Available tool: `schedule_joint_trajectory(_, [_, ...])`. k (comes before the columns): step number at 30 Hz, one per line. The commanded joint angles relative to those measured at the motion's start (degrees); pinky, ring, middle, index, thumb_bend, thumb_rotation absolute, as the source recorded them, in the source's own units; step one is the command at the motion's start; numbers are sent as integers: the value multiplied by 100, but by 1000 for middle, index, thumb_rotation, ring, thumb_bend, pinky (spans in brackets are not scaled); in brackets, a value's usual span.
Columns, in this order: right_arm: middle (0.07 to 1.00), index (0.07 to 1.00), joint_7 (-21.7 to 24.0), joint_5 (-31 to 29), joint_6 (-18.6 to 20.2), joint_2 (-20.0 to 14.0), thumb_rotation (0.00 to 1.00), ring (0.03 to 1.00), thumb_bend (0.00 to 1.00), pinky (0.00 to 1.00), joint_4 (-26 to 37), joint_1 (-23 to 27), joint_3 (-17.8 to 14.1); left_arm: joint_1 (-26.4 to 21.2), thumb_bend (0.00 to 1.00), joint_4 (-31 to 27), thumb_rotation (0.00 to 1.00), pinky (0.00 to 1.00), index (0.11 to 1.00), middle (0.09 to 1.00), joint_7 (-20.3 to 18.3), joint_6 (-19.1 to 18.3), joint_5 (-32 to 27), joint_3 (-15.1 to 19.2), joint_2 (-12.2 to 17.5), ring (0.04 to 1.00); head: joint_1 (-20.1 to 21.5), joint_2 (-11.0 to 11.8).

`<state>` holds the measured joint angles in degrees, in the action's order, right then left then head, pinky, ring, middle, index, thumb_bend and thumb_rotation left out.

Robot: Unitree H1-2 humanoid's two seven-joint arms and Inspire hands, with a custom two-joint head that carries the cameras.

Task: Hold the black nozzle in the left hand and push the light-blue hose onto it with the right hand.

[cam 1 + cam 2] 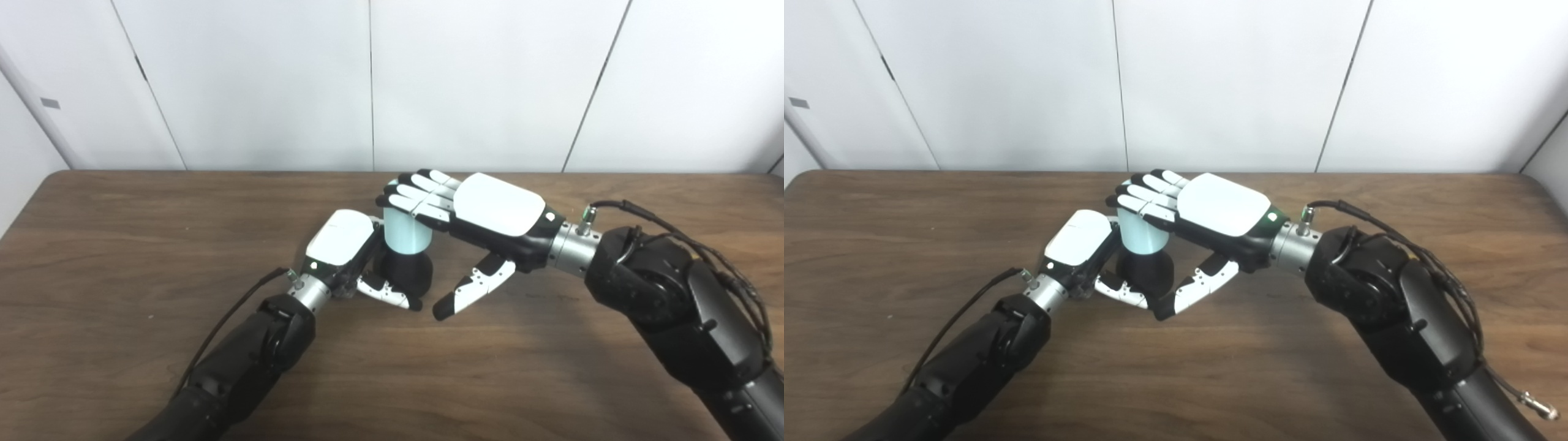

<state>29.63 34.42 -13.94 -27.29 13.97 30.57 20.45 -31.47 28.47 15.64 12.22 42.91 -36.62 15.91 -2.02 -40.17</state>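
Observation:
The black nozzle (409,269) stands upright on the wooden table (122,245) near its middle. My left hand (340,244) is shut on the nozzle from the left, its thumb wrapped across the front. The light-blue hose (404,234), a short pale cylinder, sits upright on top of the nozzle. My right hand (490,209) is open, palm down; its fingers (416,195) lie flat over the top end of the hose and its thumb (471,286) hangs apart to the right of the nozzle. The joint between hose and nozzle is partly hidden by my left hand.
The brown table runs across the whole view with a white panelled wall (367,79) behind its far edge. Both forearms reach in from the near edge, the right one (674,300) carrying a loose black cable.

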Motion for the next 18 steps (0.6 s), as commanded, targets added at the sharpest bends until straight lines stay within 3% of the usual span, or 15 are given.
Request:
schedule_joint_trajectory(1, [1000,1000,184,12,-139,-154,1000,1000,887,1000,170,210,29,666,526,558,0,522,485,484,-988,-24,155,-492,-96,563,-11,-15])
schedule_joint_trajectory(18, [1000,1000,148,326,-91,-142,1000,1000,889,999,-94,-132,229,696,526,531,0,530,483,487,-959,-16,145,-479,-87,565,-34,-51])
